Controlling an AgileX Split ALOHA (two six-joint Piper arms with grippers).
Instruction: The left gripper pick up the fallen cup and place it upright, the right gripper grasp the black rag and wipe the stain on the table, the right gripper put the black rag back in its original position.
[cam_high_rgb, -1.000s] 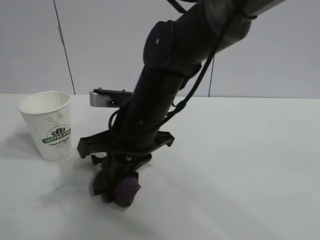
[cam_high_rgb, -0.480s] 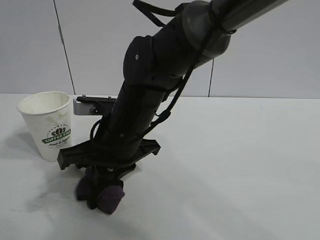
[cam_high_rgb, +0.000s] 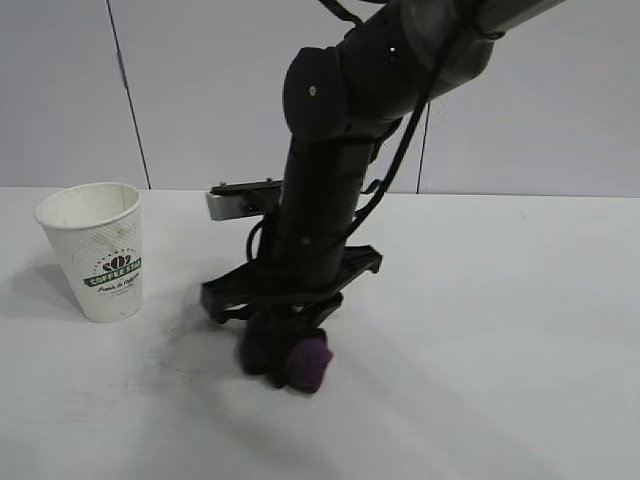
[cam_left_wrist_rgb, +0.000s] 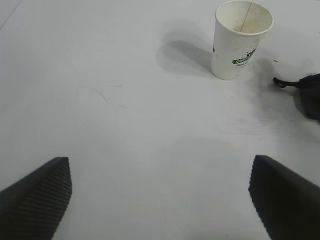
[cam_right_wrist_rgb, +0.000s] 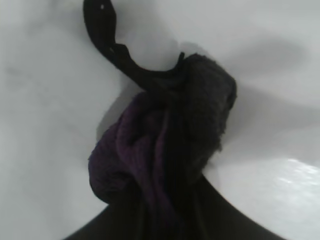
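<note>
Cup (cam_high_rgb: 98, 250) stands upright. Beside it, right claw (cam_high_rgb: 287, 368) clamps rag (cam_high_rgb: 300, 362) against surface (cam_high_rgb: 500, 330), wiping; return pending. Left claw (cam_left_wrist_rgb: 160, 197) gapes, idle.

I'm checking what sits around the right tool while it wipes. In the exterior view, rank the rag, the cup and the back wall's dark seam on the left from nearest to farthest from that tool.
1. The rag: bunched in the right tool, pressed on the table.
2. The cup: upright, off to the picture's left.
3. The wall seam: behind the table, beyond the cup.
</note>
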